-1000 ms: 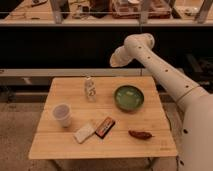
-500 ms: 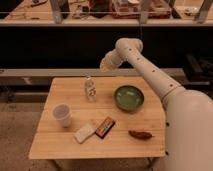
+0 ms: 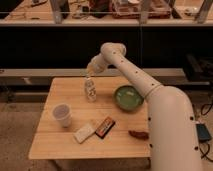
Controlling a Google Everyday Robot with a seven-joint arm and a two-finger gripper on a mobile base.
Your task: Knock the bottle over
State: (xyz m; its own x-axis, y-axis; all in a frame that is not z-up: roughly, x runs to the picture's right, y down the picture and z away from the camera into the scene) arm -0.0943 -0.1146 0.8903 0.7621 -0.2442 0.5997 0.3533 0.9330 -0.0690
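Note:
The bottle (image 3: pixel 90 90) is small, slim and clear-whitish with a pale label. It stands upright at the back middle of the wooden table (image 3: pixel 60 145). My gripper (image 3: pixel 90 70) is at the end of the white arm, just above the bottle's cap. The gripper's tip looks very close to the top of the bottle; I cannot tell whether it touches.
A white translucent cup (image 3: pixel 62 114) stands at the left. A green bowl (image 3: pixel 128 97) sits right of the bottle. A white packet (image 3: pixel 84 132) and a dark snack bar (image 3: pixel 105 127) lie at the front middle. A brown item (image 3: pixel 138 134) lies at the front right. Dark shelving stands behind the table.
My arm has swung left and down. The gripper went from above the bowl's far side to just over the bottle. The bottle still stands.

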